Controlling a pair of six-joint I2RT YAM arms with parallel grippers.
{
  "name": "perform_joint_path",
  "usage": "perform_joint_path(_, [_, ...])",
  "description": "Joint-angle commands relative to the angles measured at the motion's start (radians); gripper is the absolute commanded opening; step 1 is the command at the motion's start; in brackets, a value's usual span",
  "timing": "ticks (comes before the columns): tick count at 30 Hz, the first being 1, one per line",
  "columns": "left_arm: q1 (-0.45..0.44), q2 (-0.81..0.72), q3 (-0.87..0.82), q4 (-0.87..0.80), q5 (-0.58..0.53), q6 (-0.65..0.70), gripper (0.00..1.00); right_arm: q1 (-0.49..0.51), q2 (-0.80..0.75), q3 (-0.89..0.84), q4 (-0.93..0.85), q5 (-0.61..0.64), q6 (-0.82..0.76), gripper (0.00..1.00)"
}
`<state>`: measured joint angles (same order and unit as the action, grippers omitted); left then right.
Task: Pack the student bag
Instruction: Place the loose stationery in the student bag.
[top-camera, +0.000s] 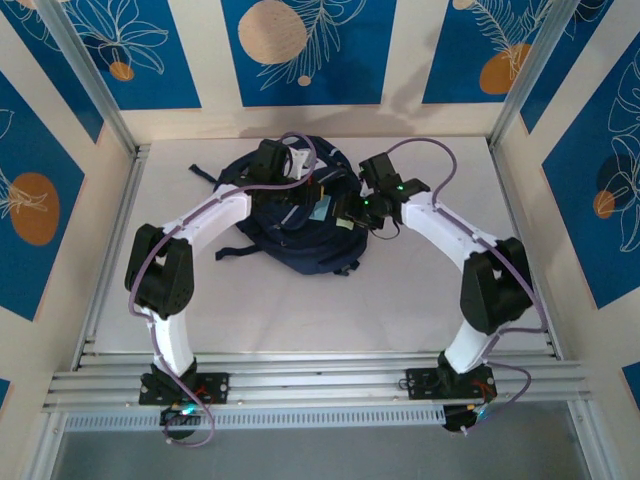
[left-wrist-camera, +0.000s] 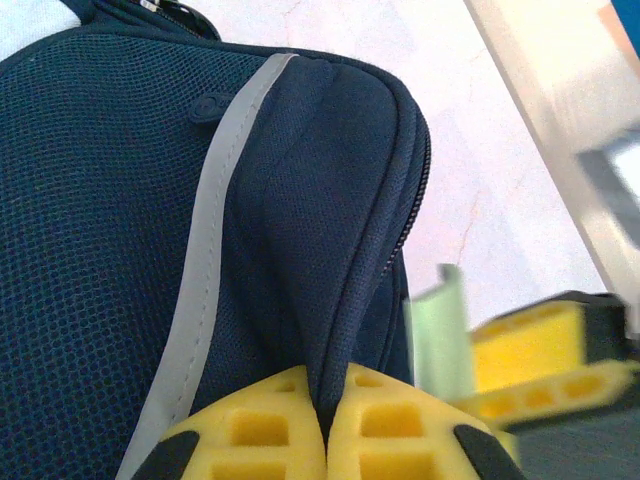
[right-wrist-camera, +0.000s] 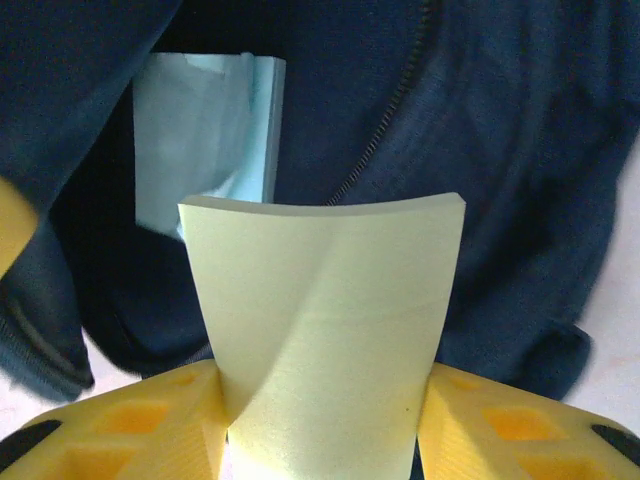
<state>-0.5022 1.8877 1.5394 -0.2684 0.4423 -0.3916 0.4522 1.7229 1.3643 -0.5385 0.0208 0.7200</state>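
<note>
The student bag (top-camera: 300, 240), dark navy with a pale grey stripe (left-wrist-camera: 215, 220), lies at the back middle of the table. My left gripper (left-wrist-camera: 328, 420) is shut on a fold of the bag's fabric beside the zipper (left-wrist-camera: 400, 230), holding the opening up; from above it is at the bag's top (top-camera: 292, 180). My right gripper (right-wrist-camera: 320, 440) is shut on a pale yellow pad (right-wrist-camera: 320, 300), bent between the fingers, and hovers at the bag's open mouth (top-camera: 355, 212). A light blue notebook (right-wrist-camera: 200, 130) lies inside the bag.
The bag's straps (top-camera: 235, 252) trail to the left on the white table (top-camera: 420, 300). Aluminium frame posts (top-camera: 90, 80) and patterned blue walls close the table in on three sides. A metal rail (top-camera: 320, 380) runs along the near edge.
</note>
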Motion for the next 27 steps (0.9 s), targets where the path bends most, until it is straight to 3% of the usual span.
perform_joint_path(1, [-0.013, -0.058, 0.008, 0.087, 0.093, -0.026, 0.00, 0.003, 0.071, 0.066, 0.078, -0.080, 0.053, 0.50])
perform_joint_path(7, [-0.012, -0.063, -0.004, 0.087, 0.087, -0.035, 0.00, 0.008, 0.187, 0.151, 0.173, -0.185, 0.109, 0.53])
perform_joint_path(8, [-0.012, -0.065, -0.007, 0.088, 0.086, -0.036, 0.00, 0.007, 0.194, 0.158, 0.185, -0.195, 0.114, 0.57])
perform_joint_path(11, [-0.012, -0.068, -0.009, 0.088, 0.084, -0.039, 0.00, 0.004, 0.211, 0.172, 0.195, -0.218, 0.124, 0.82])
perform_joint_path(13, [-0.012, -0.070, -0.007, 0.089, 0.083, -0.040, 0.00, -0.003, 0.206, 0.165, 0.199, -0.227, 0.126, 0.86])
perform_joint_path(15, [-0.012, -0.072, -0.007, 0.090, 0.083, -0.044, 0.00, -0.008, 0.194, 0.139, 0.230, -0.238, 0.135, 0.82])
perform_joint_path(19, [-0.012, -0.073, -0.005, 0.096, 0.088, -0.053, 0.00, -0.013, 0.196, 0.081, 0.353, -0.293, 0.191, 0.52])
perform_joint_path(21, [-0.013, -0.073, -0.007, 0.097, 0.092, -0.059, 0.00, -0.006, 0.215, 0.085, 0.392, -0.322, 0.217, 0.43])
perform_joint_path(27, [-0.015, -0.076, -0.024, 0.118, 0.103, -0.082, 0.00, 0.022, 0.278, 0.162, 0.404, -0.360, 0.245, 0.36])
